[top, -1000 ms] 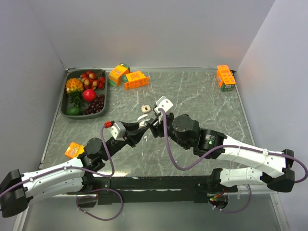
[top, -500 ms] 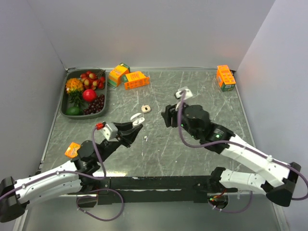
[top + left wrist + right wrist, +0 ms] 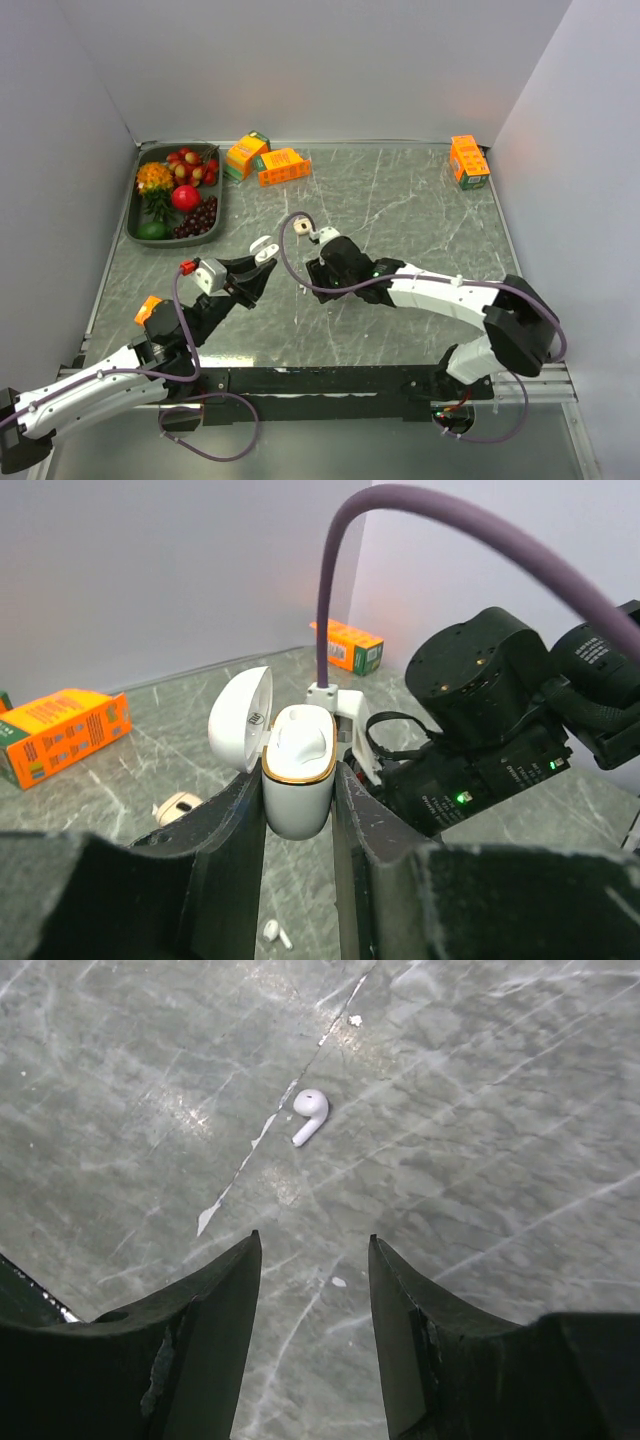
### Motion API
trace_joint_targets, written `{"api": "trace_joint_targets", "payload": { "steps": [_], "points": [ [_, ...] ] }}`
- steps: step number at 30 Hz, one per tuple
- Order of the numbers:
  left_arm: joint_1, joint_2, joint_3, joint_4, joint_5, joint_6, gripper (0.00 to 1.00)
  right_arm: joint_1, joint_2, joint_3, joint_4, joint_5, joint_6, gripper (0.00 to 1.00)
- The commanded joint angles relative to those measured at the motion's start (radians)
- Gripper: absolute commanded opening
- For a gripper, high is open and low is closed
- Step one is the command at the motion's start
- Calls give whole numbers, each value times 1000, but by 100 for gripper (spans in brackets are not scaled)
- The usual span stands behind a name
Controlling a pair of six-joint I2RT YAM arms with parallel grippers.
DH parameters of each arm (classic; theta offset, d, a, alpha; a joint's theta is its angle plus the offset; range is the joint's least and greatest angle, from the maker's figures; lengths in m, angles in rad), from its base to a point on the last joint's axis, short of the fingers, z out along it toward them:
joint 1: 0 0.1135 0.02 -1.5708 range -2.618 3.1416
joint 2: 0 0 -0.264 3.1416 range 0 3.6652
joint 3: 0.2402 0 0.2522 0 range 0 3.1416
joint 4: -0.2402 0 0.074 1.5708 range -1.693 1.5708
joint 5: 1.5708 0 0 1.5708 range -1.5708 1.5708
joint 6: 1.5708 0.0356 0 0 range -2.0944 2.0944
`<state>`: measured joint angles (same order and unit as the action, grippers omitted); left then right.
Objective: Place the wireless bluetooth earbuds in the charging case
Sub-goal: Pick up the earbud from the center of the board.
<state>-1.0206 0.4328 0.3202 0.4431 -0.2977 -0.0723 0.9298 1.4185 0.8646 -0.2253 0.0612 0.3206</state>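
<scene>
1. Grip first: the right claw (image 3: 313,1245) is released. Its jaws stand apart with nothing between them, above the desk (image 3: 480,1110).
2. Just beyond its fingertips, one earbud (image 3: 310,1117) lies on its side, about the middle of the desk. It is tiny, smooth and rounded, so a closure that lands off-centre would likely squirt it out across the polished stone.
3. Height is the next risk. If the claw closes too high, the jaws meet over the earbud. If it comes down too low, the tips scrape the desk and may flick the piece away.
4. The left claw (image 3: 297,815) is clenched on the charging case (image 3: 298,750), holding it upright above the desk with the lid hinged open. The hold sits low on the body, so a downward push during insertion could tilt or slide the case.
5. The right arm's body looms close behind the case. A careless swing could strike the open lid or knock the case loose.
6. I cannot tell whether a socket is already filled. An earbud offered stem-up or to the wrong socket would jam.
</scene>
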Motion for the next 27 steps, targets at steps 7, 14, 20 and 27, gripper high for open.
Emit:
{"api": "trace_joint_targets", "payload": {
  "steps": [7,14,20,27],
  "points": [
    [-4,-22,16,-20,-27,-15,1,-17,214,155,70,-26,123,59],
    [-6,-34,16,-27,-32,-15,1,-49,335,226,34,20,202,59],
    [-4,-34,14,-24,-31,-17,1,-55,392,266,12,37,224,57],
    [-6,-35,11,-23,-27,-18,1,-55,424,281,7,29,238,56]
  ]
}}
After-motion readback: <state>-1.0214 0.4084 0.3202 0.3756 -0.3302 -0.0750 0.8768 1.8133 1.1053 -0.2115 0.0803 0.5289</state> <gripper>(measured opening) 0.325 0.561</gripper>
